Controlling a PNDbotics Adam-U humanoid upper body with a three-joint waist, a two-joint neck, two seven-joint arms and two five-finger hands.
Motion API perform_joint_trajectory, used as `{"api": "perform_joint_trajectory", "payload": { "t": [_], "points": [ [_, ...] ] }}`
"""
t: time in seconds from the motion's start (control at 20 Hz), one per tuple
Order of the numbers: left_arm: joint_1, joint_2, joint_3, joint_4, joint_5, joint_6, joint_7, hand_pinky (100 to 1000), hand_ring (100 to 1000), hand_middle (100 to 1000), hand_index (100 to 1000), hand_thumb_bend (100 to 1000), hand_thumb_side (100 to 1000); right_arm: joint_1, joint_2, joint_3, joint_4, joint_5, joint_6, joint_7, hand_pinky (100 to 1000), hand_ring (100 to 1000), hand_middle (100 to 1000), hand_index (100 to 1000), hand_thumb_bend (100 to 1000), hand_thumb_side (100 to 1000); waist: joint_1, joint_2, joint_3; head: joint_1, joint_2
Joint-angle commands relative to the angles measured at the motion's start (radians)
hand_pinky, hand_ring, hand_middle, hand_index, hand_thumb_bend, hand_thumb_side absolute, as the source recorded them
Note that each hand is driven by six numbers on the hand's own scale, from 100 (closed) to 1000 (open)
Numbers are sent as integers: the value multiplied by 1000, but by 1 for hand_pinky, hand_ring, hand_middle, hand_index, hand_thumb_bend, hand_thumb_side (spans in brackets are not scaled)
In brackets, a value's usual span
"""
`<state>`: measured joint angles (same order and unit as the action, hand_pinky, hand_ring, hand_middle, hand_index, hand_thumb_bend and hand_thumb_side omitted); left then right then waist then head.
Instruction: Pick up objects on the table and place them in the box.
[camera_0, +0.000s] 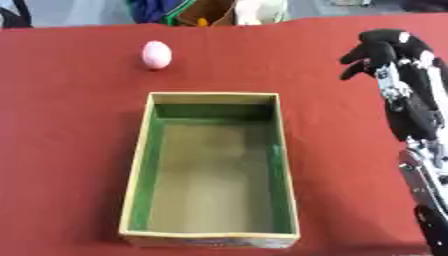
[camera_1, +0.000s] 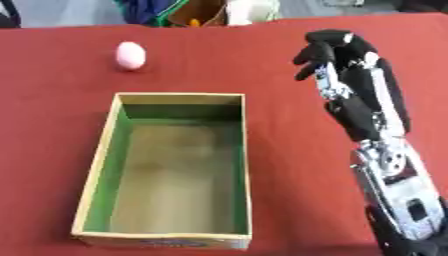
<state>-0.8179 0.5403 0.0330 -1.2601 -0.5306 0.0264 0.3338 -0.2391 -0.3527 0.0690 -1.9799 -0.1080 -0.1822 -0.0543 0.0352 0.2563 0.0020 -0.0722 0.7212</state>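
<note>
1. Nearest the camera and filling the middle of the red table (camera_0: 70, 150): an open rectangular box (camera_0: 210, 240), pale tan rim, green inner walls, bare brownish floor, nothing lying inside, long side running from 6 o'clock toward 12.
2. At 3 o'clock of the box, well apart from it: right arm rising from the lower right corner, silver forearm below, black right hand (camera_1: 350, 75) above, fingers curled downward at the top with nothing between them, raised over bare cloth.
3. At 11 o'clock of the box, beyond its far left corner and clear of the rim: a small pink egg-shaped object (camera_0: 157, 54), resting alone on the cloth, far from the hand.
</note>
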Motion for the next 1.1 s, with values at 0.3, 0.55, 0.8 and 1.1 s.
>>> {"api": "perform_joint_trajectory", "payload": {
  "t": [0.3,0.55,0.8,1.1],
  "points": [
    [-89,45,-45,131,-42,-5,-64,525,582,646,823,332,860,-41,-31,12,-20,-1,-15,10,487,598,536,707,100,484,13,21,-45,81,-54],
    [-177,14,-87,253,-116,54,-138,540,620,678,852,509,846,-63,-29,24,-20,-2,-18,18,489,598,536,706,100,483,22,47,-77,113,-91],
    [-229,-13,-64,372,-192,24,-210,554,659,699,857,611,861,-69,-28,27,-20,-2,-18,23,489,597,535,706,100,483,26,54,-90,115,-88],
    [-251,-37,-45,428,-286,-16,-251,586,717,734,893,691,834,-74,-27,29,-20,-5,-17,27,489,597,535,706,100,484,27,54,-101,116,-99]
  ]
}}
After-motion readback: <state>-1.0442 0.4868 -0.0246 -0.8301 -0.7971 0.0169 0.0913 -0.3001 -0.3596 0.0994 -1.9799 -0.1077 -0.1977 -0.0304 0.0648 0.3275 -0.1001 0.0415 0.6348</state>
